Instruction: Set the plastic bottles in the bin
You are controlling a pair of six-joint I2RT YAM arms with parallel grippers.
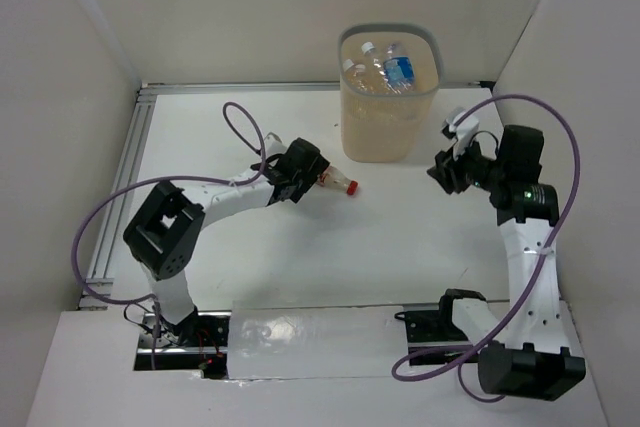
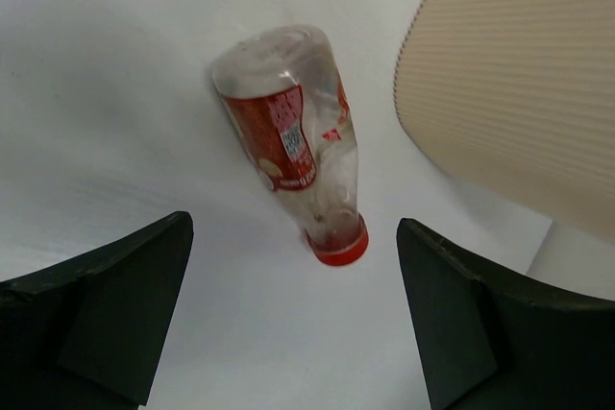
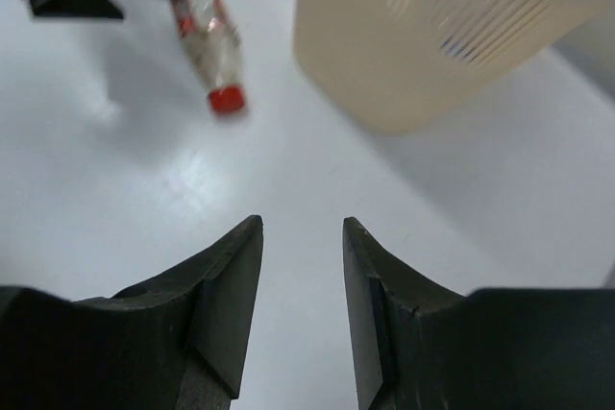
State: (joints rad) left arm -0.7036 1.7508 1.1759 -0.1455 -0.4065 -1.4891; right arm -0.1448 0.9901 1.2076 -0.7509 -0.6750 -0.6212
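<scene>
- I am watching the tall translucent beige plastic bin with the grey rim [image 1: 380, 132] standing at the far middle of the white table [image 1: 400, 247]. It is holding several clear plastic bottles [image 1: 375, 72], one of them blue-labelled.
- A small clear plastic bottle with a red label and red cap [image 2: 288, 141] is lying on its side just left of the bin's near corner.
- The left gripper [image 2: 293, 232] is hovering at it, fingers spread wide (not touching).
- The right gripper [image 3: 303, 228] is hanging to the right of the bin, narrowly parted and gripping nothing.

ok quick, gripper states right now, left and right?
Left gripper: open, empty; red-labelled bottle lies just ahead of its jaws.
Right gripper: open, holding nothing.
</scene>
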